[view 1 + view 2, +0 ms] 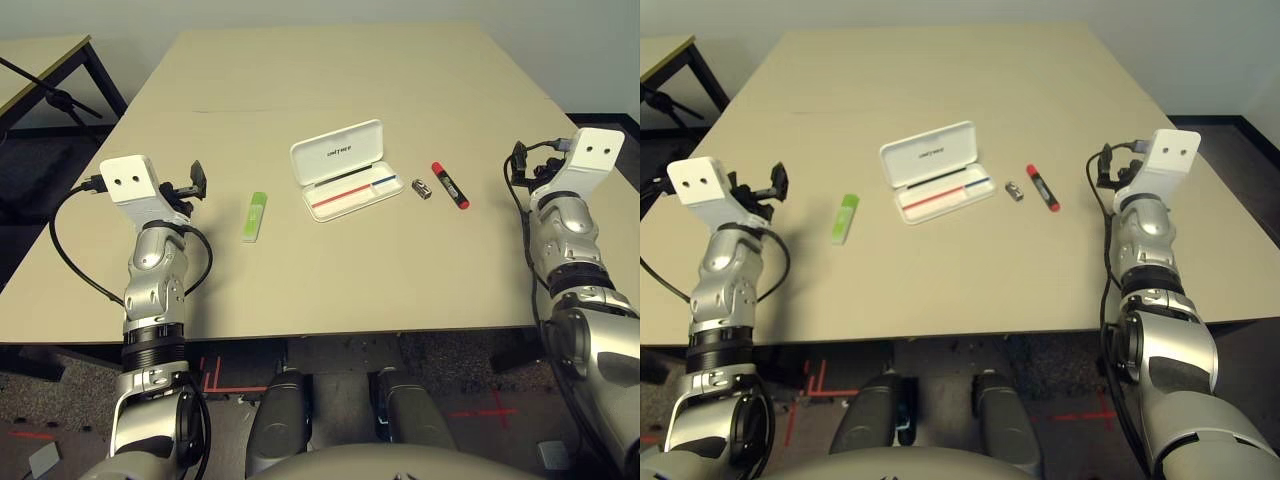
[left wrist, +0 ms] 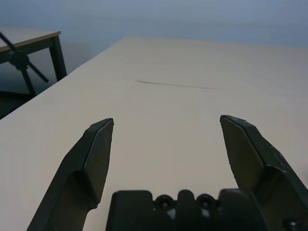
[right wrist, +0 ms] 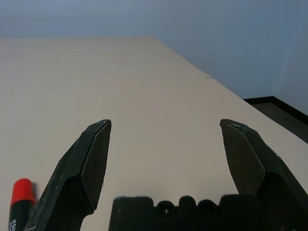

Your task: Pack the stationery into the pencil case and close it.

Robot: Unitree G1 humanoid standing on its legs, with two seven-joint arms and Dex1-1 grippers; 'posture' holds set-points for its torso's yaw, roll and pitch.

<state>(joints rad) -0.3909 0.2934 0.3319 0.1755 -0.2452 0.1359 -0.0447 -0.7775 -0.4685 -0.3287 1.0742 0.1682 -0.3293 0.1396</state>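
The white pencil case (image 1: 345,170) lies open at mid-table, lid raised toward the far side, a red and blue stripe inside its tray. A light-green bar (image 1: 255,216) rests flat to its left. To its right sit a tiny metal piece (image 1: 422,189) and a red marker (image 1: 450,185) with black parts, whose red tip (image 3: 21,191) shows beside my right fingers. My left gripper (image 2: 166,139) hovers open and empty over the table's left side, left of the green bar. My right gripper (image 3: 165,139) is open and empty at the table's right side, right of the marker.
Another table (image 1: 40,60) with dark legs stands off to the far left. The wide far half of the tan table (image 1: 340,80) is bare. Cables loop beside both forearms near the table's edges.
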